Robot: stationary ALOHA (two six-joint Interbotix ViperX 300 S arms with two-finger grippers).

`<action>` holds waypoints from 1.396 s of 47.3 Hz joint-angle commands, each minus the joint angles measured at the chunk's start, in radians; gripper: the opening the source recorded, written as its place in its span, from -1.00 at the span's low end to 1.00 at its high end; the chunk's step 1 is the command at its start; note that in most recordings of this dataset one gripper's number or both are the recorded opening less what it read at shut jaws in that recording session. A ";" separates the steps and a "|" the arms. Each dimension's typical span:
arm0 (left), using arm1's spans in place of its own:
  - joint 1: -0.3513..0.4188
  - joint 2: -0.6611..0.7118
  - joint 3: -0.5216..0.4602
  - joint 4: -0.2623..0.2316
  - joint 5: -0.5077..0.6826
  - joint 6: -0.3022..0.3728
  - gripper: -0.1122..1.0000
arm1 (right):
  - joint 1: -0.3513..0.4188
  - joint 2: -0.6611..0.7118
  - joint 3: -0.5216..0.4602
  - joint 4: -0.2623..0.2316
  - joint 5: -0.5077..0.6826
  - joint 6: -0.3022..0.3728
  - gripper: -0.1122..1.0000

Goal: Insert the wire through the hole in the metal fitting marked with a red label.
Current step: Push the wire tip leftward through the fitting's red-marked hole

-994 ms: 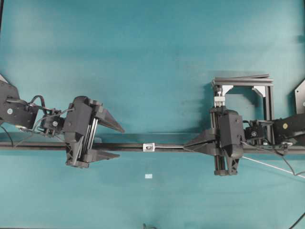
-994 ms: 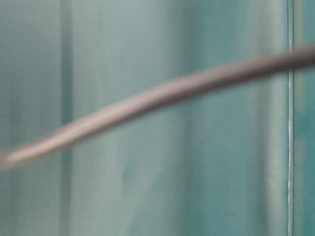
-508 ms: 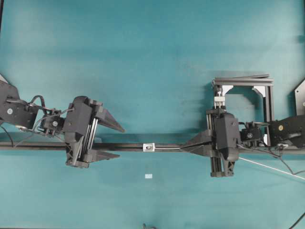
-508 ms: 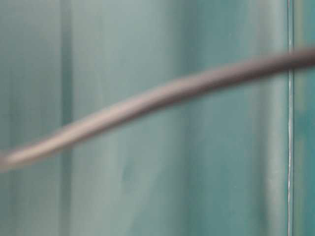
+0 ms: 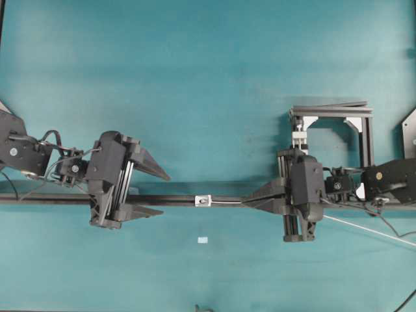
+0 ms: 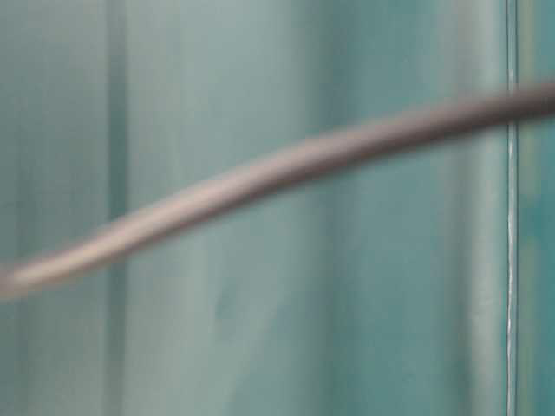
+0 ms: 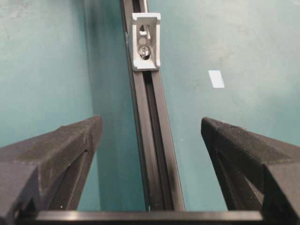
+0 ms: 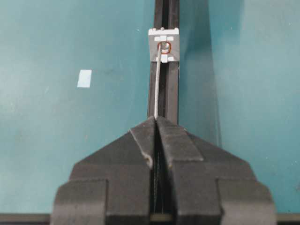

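Table: a teal table (image 5: 208, 78) carries all things; a long black rail (image 5: 175, 199) lies across it from left to right in the overhead view.
Metal fitting: the small whitish metal fitting (image 5: 204, 200) sits on the rail, about midway between the two grippers; the right wrist view shows it (image 8: 163, 45) upright on the rail with a thin red ring around its centre.
Hole: the hole (image 8: 164, 47) is the dark spot inside the red ring.
Wire: the wire (image 8: 158, 84) runs straight from the closed fingers up to the fitting, and its tip meets the red ring at the hole; whether the tip is already inside I cannot tell. Behind the gripper the rest of the wire (image 5: 370, 229) trails to the right edge of the table.
Right gripper: the right gripper (image 8: 156, 123) hangs over the rail, its fingers (image 8: 171, 140) pressed together on the wire.
Left gripper: the left gripper (image 7: 151, 136) stands on the other side of the fitting, near but apart from it, fingers (image 7: 61, 145) wide, one on each side of the rail, holding nothing.
Tape: a small pale tape square (image 5: 203, 240) lies on the table just beside the rail.
Clamp frame: a black frame with a white clamp (image 5: 331, 123) stands behind the right gripper.
Table-level view: only a blurred grey strand, probably a cable, crosses it.
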 commanded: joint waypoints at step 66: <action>-0.002 0.000 -0.049 0.003 -0.009 0.000 0.54 | -0.048 0.074 -0.121 -0.003 -0.009 -0.074 -0.81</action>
